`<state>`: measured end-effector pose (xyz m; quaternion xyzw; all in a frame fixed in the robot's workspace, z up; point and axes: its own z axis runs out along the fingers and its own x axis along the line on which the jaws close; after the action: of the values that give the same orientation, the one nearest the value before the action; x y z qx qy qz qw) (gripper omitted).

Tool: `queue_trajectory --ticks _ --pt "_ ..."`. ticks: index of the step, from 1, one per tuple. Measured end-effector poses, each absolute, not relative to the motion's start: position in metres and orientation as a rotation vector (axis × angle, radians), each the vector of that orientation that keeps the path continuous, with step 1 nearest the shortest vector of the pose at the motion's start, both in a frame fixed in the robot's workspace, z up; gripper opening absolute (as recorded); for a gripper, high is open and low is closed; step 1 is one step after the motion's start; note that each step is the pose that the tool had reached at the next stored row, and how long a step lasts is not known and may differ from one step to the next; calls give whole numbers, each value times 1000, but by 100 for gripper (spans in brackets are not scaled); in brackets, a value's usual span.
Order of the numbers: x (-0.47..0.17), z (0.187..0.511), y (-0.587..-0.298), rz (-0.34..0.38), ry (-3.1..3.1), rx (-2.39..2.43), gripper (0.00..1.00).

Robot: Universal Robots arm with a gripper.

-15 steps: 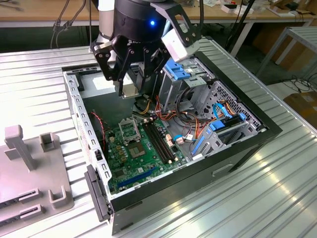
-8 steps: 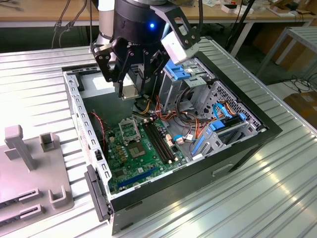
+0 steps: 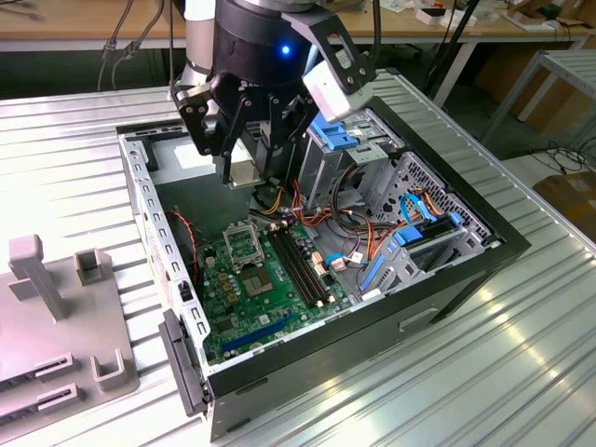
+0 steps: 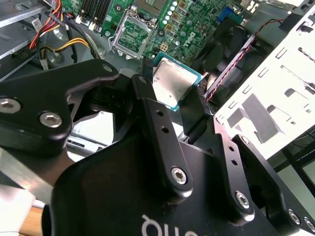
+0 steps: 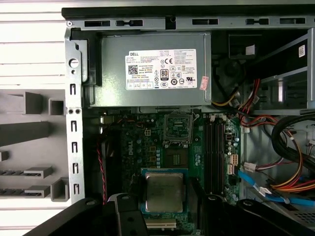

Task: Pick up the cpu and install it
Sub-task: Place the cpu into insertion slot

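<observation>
Gripper (image 3: 247, 169) hangs over open case (image 3: 503, 247), inside its rim. Fingers (image 4: 147, 101) pinch the cpu (image 4: 172, 83) by two opposite edges, silver face up toward the wrist cameras, green border showing round it. Cpu is held level, in the air, clear of the board (image 3: 270, 303); not yet seated.

Socket (image 5: 177, 129) lies on the board, apart from the cpu in both wrist views. In the exterior view it sits below the gripper, slightly nearer the camera.

Writing:
- White label (image 5: 162, 69) on the grey power box (image 5: 110, 73): dense print, marks and a bar code; a small red sticker just beside it.
- White lettering on the gripper body in the second wrist view, cut off by the frame edge.
- Small white tags on the drive cage (image 5: 290, 73); too small to tell.

Edges and room:
- Memory slots (image 3: 303, 265) run just beside the socket, on the exterior view's right.
- Cables (image 3: 312, 212), red, orange and yellow, bunch near the fingers on that same side.
- Perforated case wall (image 3: 154, 233) bounds the board on the exterior view's left.
- Power box stands at the far end of the case, near the gripper.
- Grey fixture (image 3: 37, 307) lies outside the case on the ribbed table (image 3: 74, 149), well apart from the gripper.
</observation>
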<state>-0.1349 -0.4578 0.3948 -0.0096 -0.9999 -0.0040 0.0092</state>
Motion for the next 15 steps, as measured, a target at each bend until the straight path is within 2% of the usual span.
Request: queue_trajectory --ticks 15 --pt "-133 391 -458 -13 -3123 -30 47"
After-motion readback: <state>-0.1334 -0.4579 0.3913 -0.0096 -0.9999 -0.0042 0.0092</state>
